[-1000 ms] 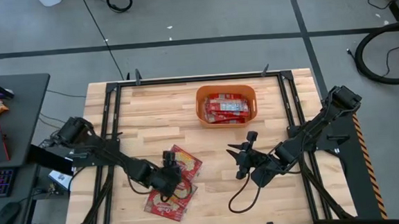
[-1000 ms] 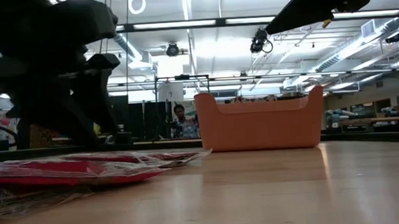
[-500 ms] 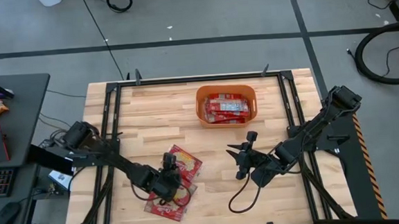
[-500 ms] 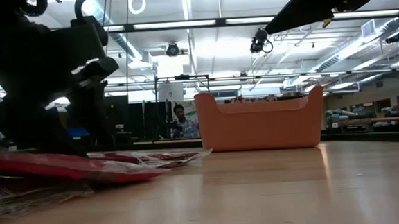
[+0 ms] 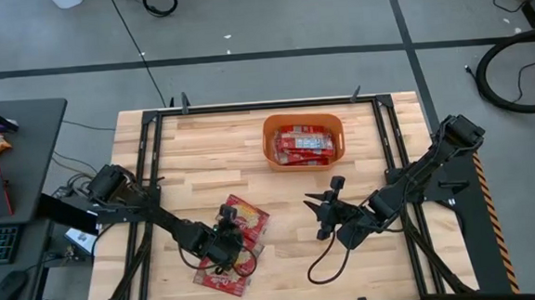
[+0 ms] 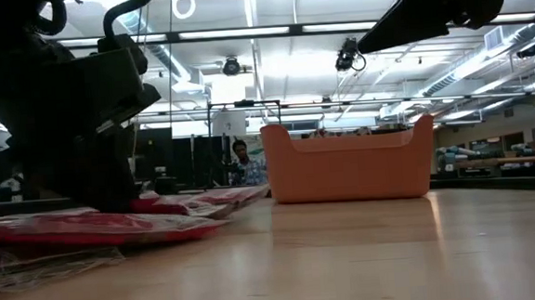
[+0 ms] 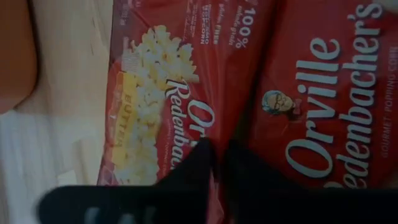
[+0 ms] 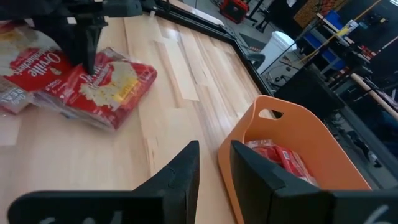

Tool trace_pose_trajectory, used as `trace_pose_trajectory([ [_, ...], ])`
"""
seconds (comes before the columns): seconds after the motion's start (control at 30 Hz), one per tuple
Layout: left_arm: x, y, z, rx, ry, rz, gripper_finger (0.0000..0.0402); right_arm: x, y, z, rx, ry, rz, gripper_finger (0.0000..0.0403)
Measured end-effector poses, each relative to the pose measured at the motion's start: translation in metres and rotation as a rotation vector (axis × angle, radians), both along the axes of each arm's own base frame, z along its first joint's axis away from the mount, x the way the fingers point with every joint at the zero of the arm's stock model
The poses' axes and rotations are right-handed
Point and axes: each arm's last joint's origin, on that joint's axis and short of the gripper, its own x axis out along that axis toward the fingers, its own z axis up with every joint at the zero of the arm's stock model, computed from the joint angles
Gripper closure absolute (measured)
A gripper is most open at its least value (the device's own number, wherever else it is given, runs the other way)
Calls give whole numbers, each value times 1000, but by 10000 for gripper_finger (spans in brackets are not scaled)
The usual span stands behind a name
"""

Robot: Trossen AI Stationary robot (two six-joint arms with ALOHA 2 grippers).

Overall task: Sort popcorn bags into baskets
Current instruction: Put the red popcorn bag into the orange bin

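Left gripper (image 5: pixel 228 241) low over pile of popcorn bags (image 5: pixel 239 224) at lower centre-left of high view — fingers drawn close, narrow gap, tips against topmost red packet (image 7: pixel 186 93); firm hold cannot be told. Orange basket (image 5: pixel 271 129) at upper centre of table (image 5: pixel 202 145), well apart from pile, more bags (image 5: pixel 302 144) lying inside. Right gripper (image 5: pixel 319 205) hovers lower centre-right, below basket — fingers slightly parted, holding nothing.

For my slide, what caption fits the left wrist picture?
Left fingers pressed down on a red popcorn bag lying on the wooden table.
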Motion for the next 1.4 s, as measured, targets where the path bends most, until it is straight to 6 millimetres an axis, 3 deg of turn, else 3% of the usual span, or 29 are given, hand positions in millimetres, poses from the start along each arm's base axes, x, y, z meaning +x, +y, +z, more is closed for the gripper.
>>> trace_pose_trajectory([
  [0.13,8,-3,12,-14,-10,27,391,-1,0,0,-26,-6,-15,308],
  [0.3,37,-1,51,-40,-49,87,391,-7,3,5,-87,-35,-43,308],
  [0.63,99,30,134,-116,-284,188,391,-41,-2,14,-125,-129,-169,308],
  [0.8,119,69,160,-90,-357,242,391,-53,-6,13,-162,-232,-236,308],
  [1.07,149,144,168,-130,-501,290,391,-56,-6,13,-157,-265,-245,308],
  [1.2,167,176,151,-167,-558,322,391,-56,-6,13,-153,-276,-250,308],
  [1.4,191,212,106,-57,-558,386,391,-55,-6,13,-141,-276,-249,308],
])
